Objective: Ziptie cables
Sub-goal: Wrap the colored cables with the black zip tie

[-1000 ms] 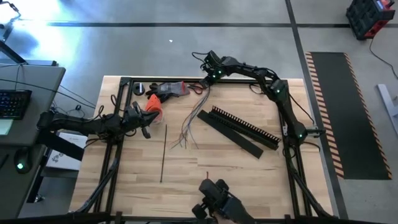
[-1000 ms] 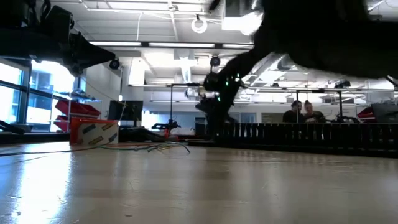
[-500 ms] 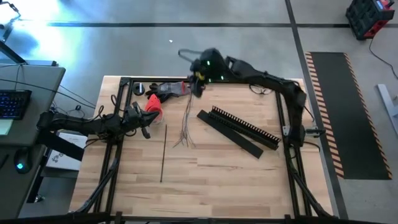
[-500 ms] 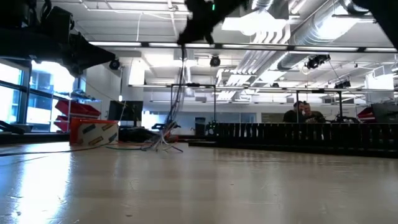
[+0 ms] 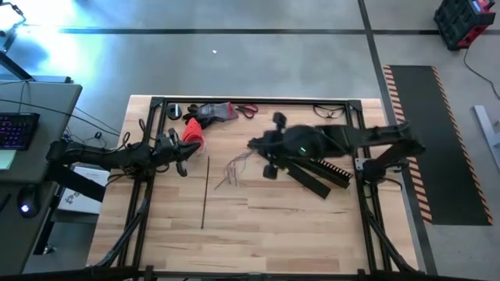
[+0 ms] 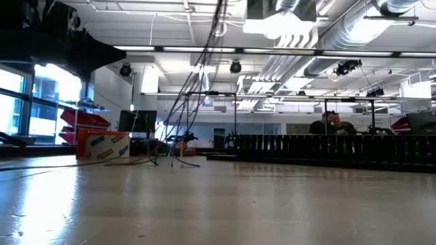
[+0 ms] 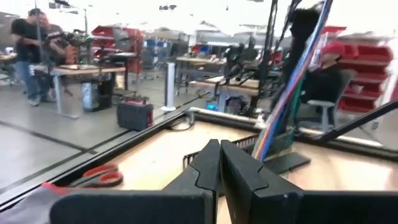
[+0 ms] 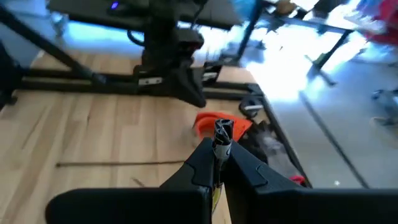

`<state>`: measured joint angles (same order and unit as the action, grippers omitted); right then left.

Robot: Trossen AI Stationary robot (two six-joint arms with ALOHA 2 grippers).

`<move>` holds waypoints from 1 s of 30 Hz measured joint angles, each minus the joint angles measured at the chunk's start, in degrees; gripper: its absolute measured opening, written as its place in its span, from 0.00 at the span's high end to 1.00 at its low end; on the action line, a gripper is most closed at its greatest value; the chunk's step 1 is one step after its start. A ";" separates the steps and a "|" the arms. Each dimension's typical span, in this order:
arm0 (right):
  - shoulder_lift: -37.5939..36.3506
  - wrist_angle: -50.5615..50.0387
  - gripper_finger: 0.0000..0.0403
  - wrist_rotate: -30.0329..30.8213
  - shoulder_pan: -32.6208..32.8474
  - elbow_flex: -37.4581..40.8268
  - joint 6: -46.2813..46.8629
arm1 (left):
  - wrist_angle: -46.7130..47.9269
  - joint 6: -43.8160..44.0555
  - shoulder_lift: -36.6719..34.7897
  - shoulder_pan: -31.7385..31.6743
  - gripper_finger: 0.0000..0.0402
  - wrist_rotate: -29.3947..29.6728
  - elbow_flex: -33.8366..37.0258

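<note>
The cables (image 5: 231, 169) are a thin bunch of red, blue, green and white wires. In the low view the cables (image 6: 194, 82) slant from high up down to the table, where their free ends (image 6: 170, 158) rest. My right gripper (image 5: 258, 150) hovers over the table's middle, shut on their upper end (image 8: 221, 133). My left gripper (image 5: 183, 158) waits shut and empty by the table's left side; in its own view the left gripper (image 7: 219, 158) faces the hanging cables (image 7: 292, 81). My right gripper pinches the cables' upper end (image 8: 221, 138) between its two fingers, with a short stub sticking out past the fingertips. That end is lifted clear. The bunch hangs slanting down toward the table's left, its free ends (image 5: 221, 182) on the wood.
A long black comb-toothed channel (image 5: 312, 158) and a flat black bar (image 5: 312, 185) lie under the right arm. A thin dark strip (image 5: 205, 191) lies left of the cables. An orange object (image 5: 193, 133), a grey glove and scissors (image 5: 246, 110) sit near the far edge.
My right gripper, shut on the cables' far end, rose from the far edge and swung toward the table's middle and near side. The held end came up off the wood and the bunch now slants steeply, while the free ends stayed on the table.
</note>
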<state>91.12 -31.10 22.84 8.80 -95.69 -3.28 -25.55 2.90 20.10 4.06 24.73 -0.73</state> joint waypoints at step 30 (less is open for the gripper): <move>-3.86 32.16 1.00 35.02 16.24 40.21 20.32 | -14.62 -6.28 42.98 -0.07 0.67 -7.96 -18.50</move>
<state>87.26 1.06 57.86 25.04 -55.48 17.04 -40.17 -3.38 63.07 3.99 16.77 -19.23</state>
